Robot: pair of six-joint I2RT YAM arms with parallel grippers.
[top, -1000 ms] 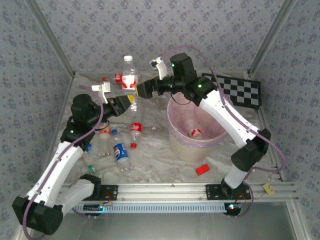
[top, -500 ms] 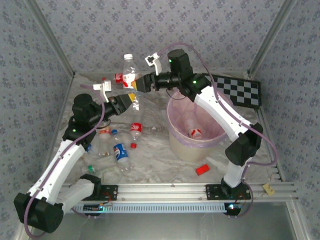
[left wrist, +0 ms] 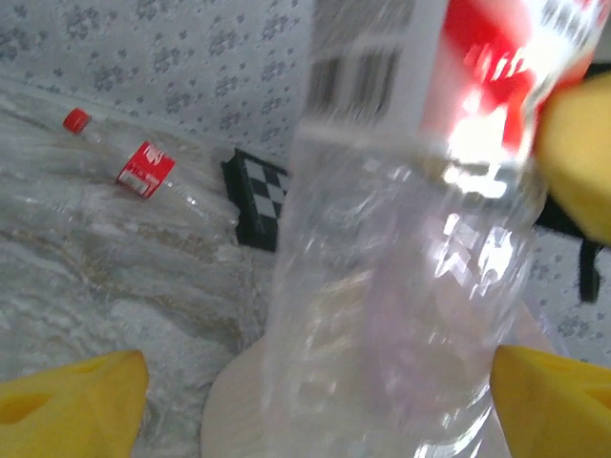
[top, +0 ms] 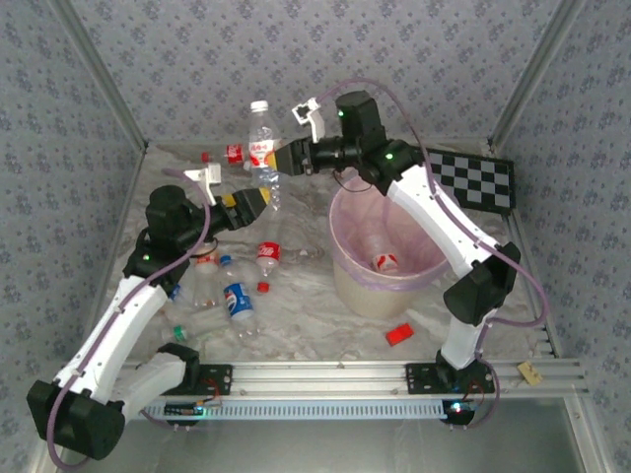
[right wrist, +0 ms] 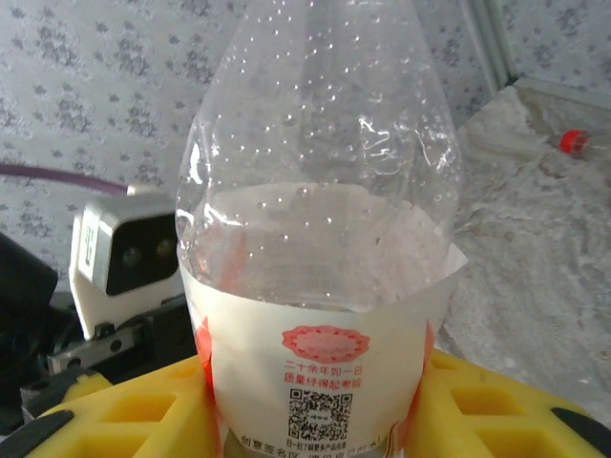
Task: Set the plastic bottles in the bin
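Since the earlier frame your left jaws let go and stood spread either side of the tall bottle, while your right jaws closed and pinched it at its label. It hung roughly upright above the counter, just left of the bin. One bottle lay inside the bin, and others lay near your left arm.

Clear glossy plastic bottle, matt marbled table.

Grey floral-patterned walls on three sides; marbled white tabletop; aluminium rail along near edge
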